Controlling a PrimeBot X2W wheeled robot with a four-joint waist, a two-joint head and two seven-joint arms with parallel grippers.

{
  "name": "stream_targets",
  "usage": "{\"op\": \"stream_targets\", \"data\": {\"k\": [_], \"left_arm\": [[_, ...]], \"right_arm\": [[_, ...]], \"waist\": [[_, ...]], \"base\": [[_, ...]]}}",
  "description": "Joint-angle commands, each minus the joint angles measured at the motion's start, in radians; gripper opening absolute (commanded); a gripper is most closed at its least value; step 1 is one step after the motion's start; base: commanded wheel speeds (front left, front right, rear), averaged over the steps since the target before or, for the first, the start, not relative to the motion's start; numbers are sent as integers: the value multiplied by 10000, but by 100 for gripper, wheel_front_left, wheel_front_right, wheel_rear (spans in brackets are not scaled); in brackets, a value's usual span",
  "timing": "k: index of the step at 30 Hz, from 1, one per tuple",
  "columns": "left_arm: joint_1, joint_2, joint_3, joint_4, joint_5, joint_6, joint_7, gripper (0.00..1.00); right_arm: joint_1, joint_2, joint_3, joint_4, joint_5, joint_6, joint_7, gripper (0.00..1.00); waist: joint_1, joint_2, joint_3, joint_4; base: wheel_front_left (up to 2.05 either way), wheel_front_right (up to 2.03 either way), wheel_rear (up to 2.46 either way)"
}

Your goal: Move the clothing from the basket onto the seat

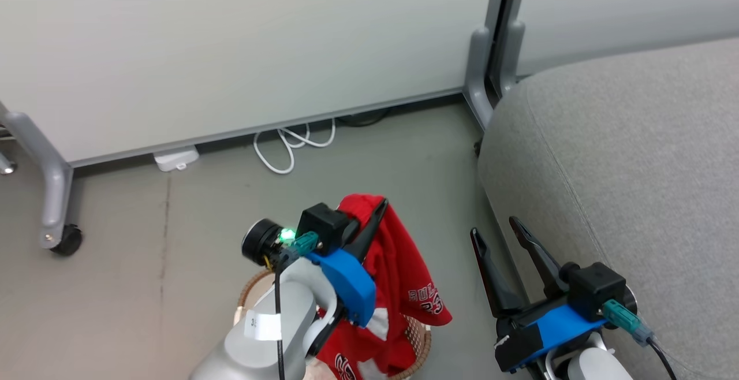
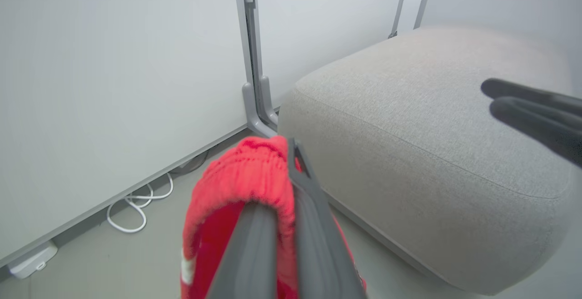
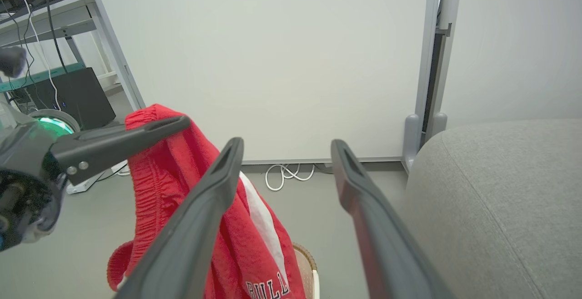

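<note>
At our left, the left gripper is clamped shut on the elastic waistband of the red shorts, which hang lifted over the laundry basket, hem draping to its woven rim; we judge the carry to be in hand. The shorts look limp and thick, with a white side stripe and lettering near the hem. Further right our right gripper hangs empty, jaws wide, beside the grey sofa, so next we should swing the shorts rightward, high enough to clear its rounded edge.
</note>
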Motion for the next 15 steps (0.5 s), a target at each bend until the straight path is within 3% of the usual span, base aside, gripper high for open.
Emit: {"op": "stream_targets", "data": {"k": [1,15], "left_arm": [[-362,-2,-231,-208,-243,-16,-51,0],[-2187,1,-1407,-843,-1783,-16,194,0]], "right_arm": [[226,-25,-41,47,-33,1,-19,100],[620,-25,-72,-42,-49,1,177,100]], "waist": [[3,-1,-461,388],[3,-1,-891,967]], "base": [[0,0,0],[0,0,0]]}}
